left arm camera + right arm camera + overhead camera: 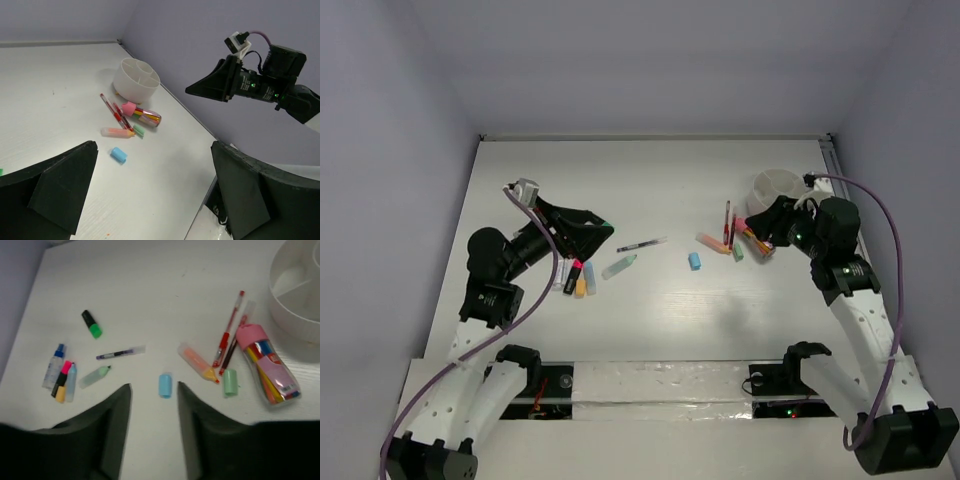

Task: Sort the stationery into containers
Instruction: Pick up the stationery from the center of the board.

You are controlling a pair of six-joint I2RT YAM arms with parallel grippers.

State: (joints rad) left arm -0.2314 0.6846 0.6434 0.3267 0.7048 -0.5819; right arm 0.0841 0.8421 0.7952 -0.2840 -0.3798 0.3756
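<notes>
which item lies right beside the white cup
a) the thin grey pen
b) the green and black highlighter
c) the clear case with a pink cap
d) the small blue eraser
C: in the right wrist view the clear case with a pink cap lies right next to the white cup, while the other three lie well away from it.

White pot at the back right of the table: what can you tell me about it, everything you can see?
The white pot is a low round cylinder, seemingly plastic, standing upright with its mouth open. Thin inner walls split it into several compartments, and those that show look empty. It sits near the far right edge of the table. A pink-capped clear tube of coloured sticks lies just beside its base; whether they touch is unclear.
</notes>
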